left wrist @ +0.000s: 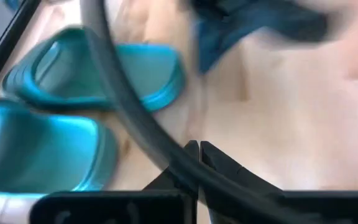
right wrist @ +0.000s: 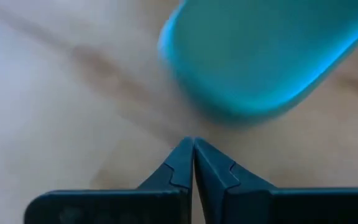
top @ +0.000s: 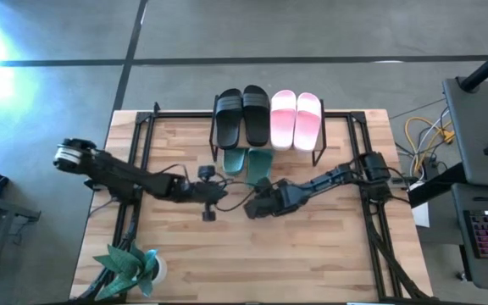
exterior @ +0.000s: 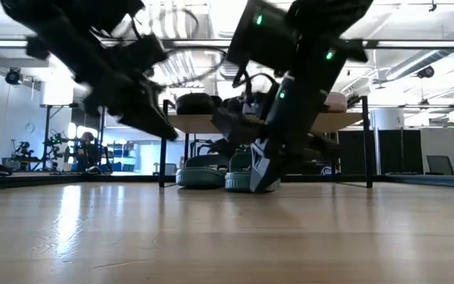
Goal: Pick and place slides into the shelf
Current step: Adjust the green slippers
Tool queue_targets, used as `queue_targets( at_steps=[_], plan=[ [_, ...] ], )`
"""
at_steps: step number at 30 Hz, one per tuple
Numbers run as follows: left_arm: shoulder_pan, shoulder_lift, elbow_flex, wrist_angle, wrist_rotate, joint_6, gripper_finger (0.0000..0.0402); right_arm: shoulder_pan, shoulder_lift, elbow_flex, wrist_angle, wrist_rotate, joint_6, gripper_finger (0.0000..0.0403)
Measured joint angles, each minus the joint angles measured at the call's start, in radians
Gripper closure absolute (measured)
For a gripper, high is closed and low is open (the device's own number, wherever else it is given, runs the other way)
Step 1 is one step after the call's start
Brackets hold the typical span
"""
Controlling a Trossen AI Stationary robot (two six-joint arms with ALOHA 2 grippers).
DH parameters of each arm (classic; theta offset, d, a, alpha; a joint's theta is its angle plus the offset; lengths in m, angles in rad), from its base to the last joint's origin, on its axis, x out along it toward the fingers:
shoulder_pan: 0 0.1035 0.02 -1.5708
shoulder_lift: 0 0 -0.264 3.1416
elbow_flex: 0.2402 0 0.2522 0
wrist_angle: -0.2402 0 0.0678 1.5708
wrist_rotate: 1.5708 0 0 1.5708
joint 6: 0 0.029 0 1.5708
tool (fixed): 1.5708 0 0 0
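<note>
I have both claws pressed together and holding nothing. The right claw point(right wrist: 192, 144) hangs low over the light wooden bench point(top: 312, 254), its tips just short of the heel of one of the two teal-green rubber slides point(top: 248, 163), which lie side by side under the small plank-topped shelf on thin black legs point(top: 265, 146). The left claw point(left wrist: 199, 147) sits near the same pair, on the other side. The black pair of slides point(top: 242, 115) and the light pink pair of slides point(top: 296, 119) are on the shelf top.

My worry is the right claw: shut as it is, any forward nudge would shove the teal slide against a shelf leg or skew the pair. The two arms are also close together, so moving both at once risks a knock, and a black cable point(left wrist: 129, 112) crosses the left wrist view, which could snag.
</note>
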Motion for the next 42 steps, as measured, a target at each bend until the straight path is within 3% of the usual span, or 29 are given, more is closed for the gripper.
queue_targets(
  at_steps=[7,15,19,23,29,42],
  plan=[
    [-0.109,-0.087,-0.003,-0.077,-0.041,-0.100,0.0402,-0.127,-0.001,0.000,0.017,0.009,-0.156,0.0394],
    [-0.095,-0.038,-0.013,-0.061,-0.127,-0.103,0.0402,-0.211,-0.009,0.007,0.018,-0.012,-0.234,0.0394],
    [-0.036,0.037,-0.019,-0.006,-0.157,-0.103,0.0402,-0.164,-0.019,0.027,0.007,-0.013,-0.226,0.0394],
    [0.036,0.130,-0.022,0.143,-0.113,-0.079,0.0402,-0.088,-0.060,0.029,-0.026,0.024,-0.151,0.0394],
    [0.120,0.242,-0.024,0.317,-0.092,-0.017,0.0402,0.009,-0.127,0.027,-0.246,0.095,0.000,0.0394],
    [0.233,0.357,0.016,0.452,-0.073,0.025,0.0402,0.098,-0.131,0.017,-0.326,0.117,0.168,0.0394]
  ],
)
